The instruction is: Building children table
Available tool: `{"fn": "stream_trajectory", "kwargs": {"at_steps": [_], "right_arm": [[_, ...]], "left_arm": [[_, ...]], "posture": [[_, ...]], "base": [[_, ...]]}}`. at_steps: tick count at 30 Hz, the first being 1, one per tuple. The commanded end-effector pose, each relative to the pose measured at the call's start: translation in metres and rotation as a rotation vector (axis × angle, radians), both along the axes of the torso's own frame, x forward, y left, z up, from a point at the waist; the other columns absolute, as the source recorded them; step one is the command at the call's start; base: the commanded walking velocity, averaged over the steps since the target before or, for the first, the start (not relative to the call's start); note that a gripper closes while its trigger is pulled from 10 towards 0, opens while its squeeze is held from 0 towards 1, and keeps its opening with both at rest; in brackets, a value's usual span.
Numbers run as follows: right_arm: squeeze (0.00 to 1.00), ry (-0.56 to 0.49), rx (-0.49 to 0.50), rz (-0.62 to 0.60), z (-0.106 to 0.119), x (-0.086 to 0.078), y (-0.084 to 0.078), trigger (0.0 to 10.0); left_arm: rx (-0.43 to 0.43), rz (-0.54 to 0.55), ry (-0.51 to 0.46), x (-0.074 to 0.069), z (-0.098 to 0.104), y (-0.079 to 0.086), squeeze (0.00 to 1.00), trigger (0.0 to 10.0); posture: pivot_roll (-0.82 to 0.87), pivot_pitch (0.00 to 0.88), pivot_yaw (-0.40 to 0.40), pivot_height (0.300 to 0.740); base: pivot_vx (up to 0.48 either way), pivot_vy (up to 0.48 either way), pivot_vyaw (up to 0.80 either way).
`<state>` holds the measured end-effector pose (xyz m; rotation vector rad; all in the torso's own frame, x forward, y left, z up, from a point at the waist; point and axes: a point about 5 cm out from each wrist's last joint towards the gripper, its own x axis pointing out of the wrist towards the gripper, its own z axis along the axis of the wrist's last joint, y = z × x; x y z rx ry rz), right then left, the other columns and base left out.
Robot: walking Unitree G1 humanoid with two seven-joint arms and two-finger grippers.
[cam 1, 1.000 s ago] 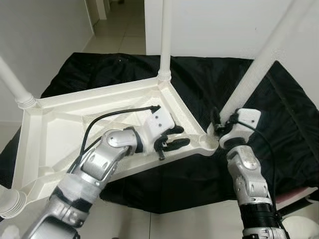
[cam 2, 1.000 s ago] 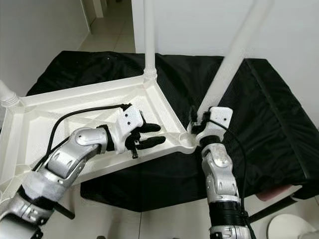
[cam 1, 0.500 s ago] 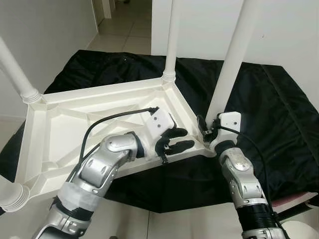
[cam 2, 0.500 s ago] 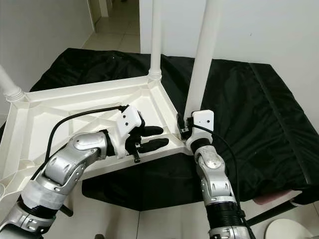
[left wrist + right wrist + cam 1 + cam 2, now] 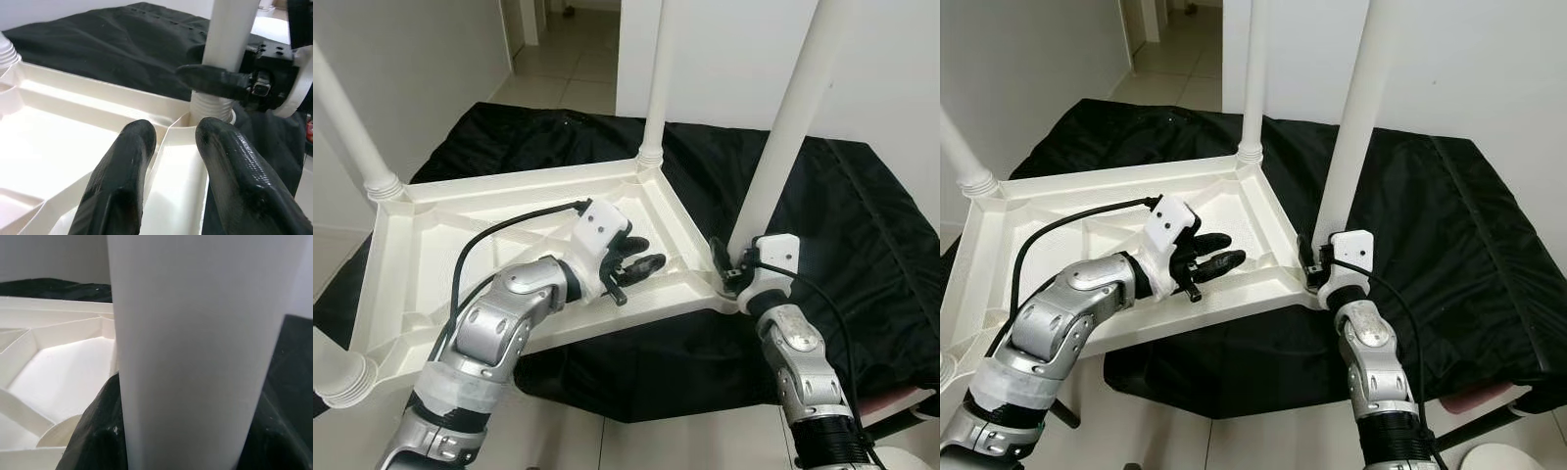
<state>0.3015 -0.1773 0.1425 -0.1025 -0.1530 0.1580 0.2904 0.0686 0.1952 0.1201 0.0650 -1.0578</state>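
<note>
At the tabletop's [image 5: 431, 257] four-o'clock corner, right claw [image 5: 732, 271] clenches the leg [image 5: 783, 147]; left claw [image 5: 634, 266], parted and empty, hovers at nine o'clock of it.

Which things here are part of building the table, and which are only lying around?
Part of the job:
- upturned white tabletop
- near-corner leg, gripped at its base by the right gripper
- other legs, such as the far one
- left gripper, open over the tabletop's underside

Only lying around:
- black cloth under the tabletop
- tiled floor beyond
</note>
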Motion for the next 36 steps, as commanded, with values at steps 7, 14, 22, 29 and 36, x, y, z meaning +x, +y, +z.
{"fn": "stream_trajectory", "kwargs": {"at_steps": [7,14,22,29,36], "right_arm": [[0.0,0.074,-0.056,0.006,-0.019,-0.003,-0.007,10.0],[0.0,0.09,-0.058,0.008,-0.026,-0.007,-0.008,10.0],[0.0,0.067,-0.112,0.086,-0.033,-0.012,-0.003,10.0],[0.0,0.082,-0.055,0.129,-0.045,-0.015,-0.005,10.0],[0.0,0.144,0.09,0.134,-0.053,-0.014,-0.001,10.0]], "left_arm": [[0.0,0.05,0.026,0.001,-0.001,0.003,0.0,10.0],[-0.002,0.068,0.028,0.002,-0.001,0.003,0.0,10.0],[0.0,0.062,0.031,0.003,0.0,0.002,0.0,10.0],[-0.006,0.057,0.027,0.005,0.004,0.0,0.0,10.0],[-0.008,0.055,0.025,0.005,0.005,-0.001,0.0,10.0]], "posture": [[0.07,0.018,-0.045,0.74],[0.08,0.012,-0.046,0.74],[0.07,0.006,-0.038,0.74],[0.07,0.0,-0.033,0.74],[0.07,0.0,-0.037,0.74]], "base": [[0.0,0.0,0.0],[0.0,0.0,0.0],[0.0,0.0,0.0],[0.0,0.0,0.0],[0.0,0.0,0.0]]}}
